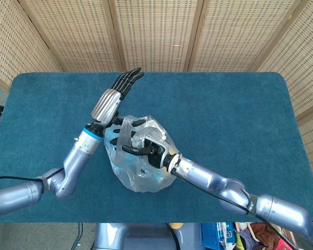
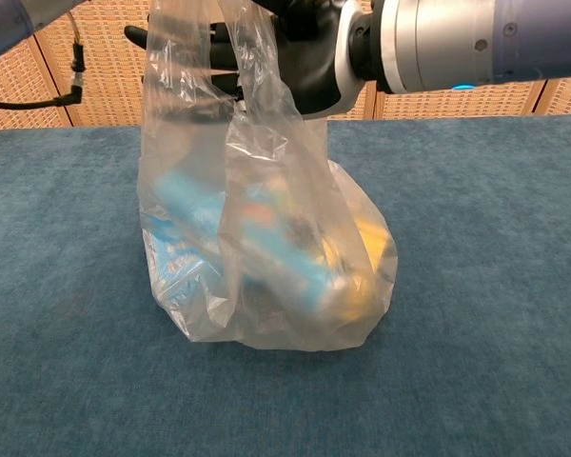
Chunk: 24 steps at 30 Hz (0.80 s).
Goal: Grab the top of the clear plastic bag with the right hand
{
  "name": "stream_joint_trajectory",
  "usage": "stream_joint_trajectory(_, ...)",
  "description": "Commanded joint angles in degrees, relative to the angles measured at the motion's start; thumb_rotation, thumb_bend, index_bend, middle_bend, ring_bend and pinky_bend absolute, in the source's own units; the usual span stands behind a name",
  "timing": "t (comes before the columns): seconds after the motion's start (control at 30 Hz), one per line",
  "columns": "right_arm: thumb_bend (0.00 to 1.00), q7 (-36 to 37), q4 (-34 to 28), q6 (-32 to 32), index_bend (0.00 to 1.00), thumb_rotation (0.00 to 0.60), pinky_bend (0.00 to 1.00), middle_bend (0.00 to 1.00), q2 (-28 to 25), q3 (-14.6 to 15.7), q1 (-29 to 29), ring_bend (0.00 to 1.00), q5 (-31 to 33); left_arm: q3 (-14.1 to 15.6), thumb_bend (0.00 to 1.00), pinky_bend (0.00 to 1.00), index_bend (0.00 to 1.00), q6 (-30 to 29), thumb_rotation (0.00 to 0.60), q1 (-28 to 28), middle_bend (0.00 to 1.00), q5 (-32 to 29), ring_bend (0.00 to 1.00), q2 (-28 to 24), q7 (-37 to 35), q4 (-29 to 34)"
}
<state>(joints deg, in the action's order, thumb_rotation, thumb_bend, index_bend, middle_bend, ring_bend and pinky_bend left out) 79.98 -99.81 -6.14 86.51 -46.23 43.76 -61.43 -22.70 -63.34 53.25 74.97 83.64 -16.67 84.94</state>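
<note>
From the head view, a clear, crinkled plastic bag with blue and yellow packets inside is seen standing near the middle of a counter covered in teal blue carpet-like fabric. The right hand, black-fingered on a silver arm, is placed at the gathered top of the bag, its fingers curled part-way about the film. Whether the film is actually clamped cannot be told from here. The left hand, silver-backed with black fingers, is raised just behind the bag, flat and spread, with a strip of the film looped over its thumb.

From the chest view, the bag is seen resting on the counter, its loose neck drawn upward to the right hand at the top edge.

The film is judged thin, soft and slippery, likely to slide or tear if pinched in a single layer. The contents give modest weight low down. The bunched neck, where several folds are gathered, is judged the surest place to be taken.
</note>
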Motion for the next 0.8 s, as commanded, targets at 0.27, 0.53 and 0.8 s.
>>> stream_joint_trajectory(0.27, 0.42, -6.00, 0.95, 2.75, 0.19, 0.600, 0.11, 0.33, 1.25, -2.17, -1.38, 0.18, 4.32, 1.17, 0.00, 0.00, 0.00, 8.45, 0.600, 0.14, 0.00, -1.29, 0.00, -7.53, -2.76, 3.33)
stream_joint_trajectory(0.53, 0.42, -9.92, 1.91, 4.06, 0.19, 0.600, 0.11, 0.33, 1.87, -3.17, -1.99, 0.18, 7.41, 2.60, 0.00, 0.00, 0.00, 11.26, 0.600, -0.47, 0.00, 1.61, 0.00, -12.40, -6.63, 3.41)
stream_joint_trajectory(0.8, 0.42, -13.68, 2.31, 5.08, 0.19, 0.600, 0.11, 0.33, 2.29, -4.07, -2.59, 0.18, 10.52, 4.35, 0.00, 0.00, 0.00, 13.18, 0.600, -1.55, 0.00, 4.34, 0.00, -17.31, -10.75, 4.03)
